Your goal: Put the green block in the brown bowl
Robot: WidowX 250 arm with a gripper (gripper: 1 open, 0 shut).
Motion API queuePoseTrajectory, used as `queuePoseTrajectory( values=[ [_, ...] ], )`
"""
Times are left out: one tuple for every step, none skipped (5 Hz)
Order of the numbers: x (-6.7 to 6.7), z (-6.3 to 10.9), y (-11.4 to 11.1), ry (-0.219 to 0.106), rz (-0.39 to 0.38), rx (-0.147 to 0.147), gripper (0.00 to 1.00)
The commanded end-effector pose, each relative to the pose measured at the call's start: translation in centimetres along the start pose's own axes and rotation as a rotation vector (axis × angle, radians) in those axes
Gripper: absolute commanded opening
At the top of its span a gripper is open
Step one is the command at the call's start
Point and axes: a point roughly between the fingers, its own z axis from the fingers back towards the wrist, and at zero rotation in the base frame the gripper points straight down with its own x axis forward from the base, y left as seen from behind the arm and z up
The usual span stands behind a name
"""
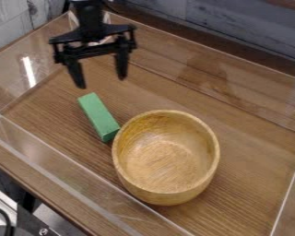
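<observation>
We are only at the start of our job; the green block (99, 117) lies flat on the wooden counter (224, 101), and nothing has picked it up yet; the brown bowl (168, 155) has nothing inside it.

Our gripper (96, 67) hangs in the air on the far side of the block, a bit to the left; it points down, and its two black fingers (74, 72) are spread wide apart with nothing between them; it does not touch the block.

We think these steps are left: come down over the block, close on it, lift it, carry it over to the bowl, and let it go inside.

The block is a small long bar, bright green all over, with plain smooth sides; it lies at a slant, with one end pointing far and left, and the other end near and right; that near end sits just beside the left rim of the bowl, maybe touching it, but we cannot be sure.

The bowl is round and light brown, made of wood with lines in it; its walls are thick; it is much bigger than the block.
</observation>
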Motion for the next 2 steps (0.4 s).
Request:
queuePoseTrajectory(
  values=[
    [0.8, 0.6, 1.1, -0.059, 0.111, -0.050, 1.00],
    [0.9, -0.5, 1.3, -0.060, 0.152, -0.063, 1.00]
  ],
)
